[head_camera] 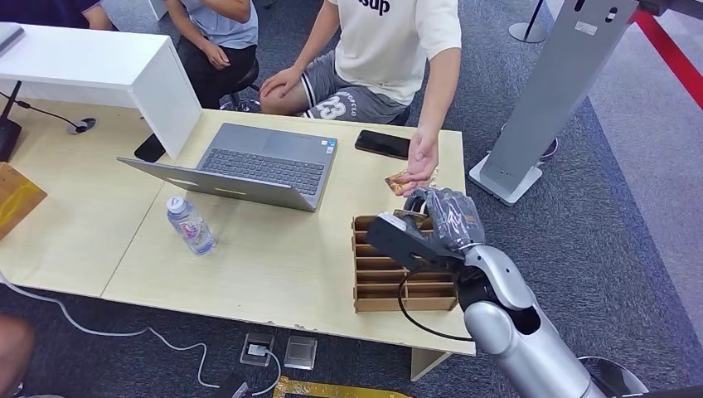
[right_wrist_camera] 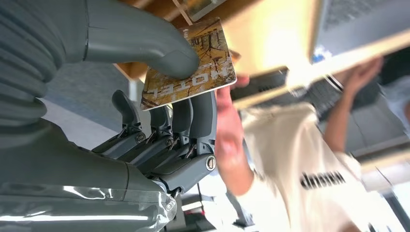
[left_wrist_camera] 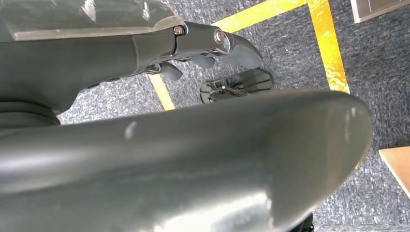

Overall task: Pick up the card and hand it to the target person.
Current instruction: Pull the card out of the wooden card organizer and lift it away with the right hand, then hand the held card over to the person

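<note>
From the head view, the right hand [head_camera: 431, 224] is raised over a wooden slotted rack [head_camera: 390, 282], nearing a seated person's hand [head_camera: 421, 162] with the card [head_camera: 399, 179]. The right wrist view shows thumb and fingers [right_wrist_camera: 193, 116] pinching the card [right_wrist_camera: 193, 67]. In the left wrist view, the left hand [left_wrist_camera: 212, 48] hangs over carpet, fingers curled, holding nothing.

The card [right_wrist_camera: 191, 67], a brown-and-gold printed rectangle with white lettering, is sitting pinched between the right hand's [head_camera: 431, 225] thumb and fingers, above the far right part of the table, its far edge just short of the seated person's outstretched hand [head_camera: 422, 162].
</note>
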Tool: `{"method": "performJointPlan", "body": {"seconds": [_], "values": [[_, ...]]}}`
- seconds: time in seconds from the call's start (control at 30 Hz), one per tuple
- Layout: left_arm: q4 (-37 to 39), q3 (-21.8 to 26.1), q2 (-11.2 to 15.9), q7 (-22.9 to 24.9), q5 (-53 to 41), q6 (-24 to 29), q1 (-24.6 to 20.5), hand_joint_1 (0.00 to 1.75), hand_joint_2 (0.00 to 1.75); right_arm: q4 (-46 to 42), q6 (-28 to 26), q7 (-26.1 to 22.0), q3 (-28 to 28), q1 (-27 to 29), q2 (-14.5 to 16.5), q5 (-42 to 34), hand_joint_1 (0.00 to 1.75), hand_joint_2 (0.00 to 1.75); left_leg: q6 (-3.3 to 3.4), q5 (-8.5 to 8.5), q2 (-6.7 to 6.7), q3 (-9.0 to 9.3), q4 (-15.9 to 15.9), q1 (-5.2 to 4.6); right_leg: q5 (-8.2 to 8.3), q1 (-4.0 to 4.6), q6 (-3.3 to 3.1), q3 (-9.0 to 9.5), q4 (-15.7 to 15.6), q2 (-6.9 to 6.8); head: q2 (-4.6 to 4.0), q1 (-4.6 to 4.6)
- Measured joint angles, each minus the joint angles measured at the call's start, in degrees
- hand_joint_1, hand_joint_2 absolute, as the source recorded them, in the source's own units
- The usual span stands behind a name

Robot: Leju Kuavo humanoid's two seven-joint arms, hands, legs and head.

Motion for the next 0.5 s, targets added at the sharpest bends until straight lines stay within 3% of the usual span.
{"method": "performJointPlan", "body": {"seconds": [0.2,0.5], "values": [[0.0,0.0,0.0,-0.3,0.1,0.0,0.0,0.0,0.0,-0.7,-9.7,-8.3,0.1,0.0,0.3,4.8,1.38,1.75,0.0,0.0,0.0,-0.01,0.0,0.0,0.0,0.0,0.0,0.01,0.0,0.0,0.0,0.03],[0.0,0.0,-0.1,-1.0,-0.5,0.0,-0.1,0.0,0.0,4.7,-29.5,-20.1,0.2,0.2,2.4,10.6,1.38,1.75,0.0,0.0,-0.01,-0.01,0.0,0.0,0.0,0.0,0.0,0.0,0.0,0.0,0.0,-0.01]]}}
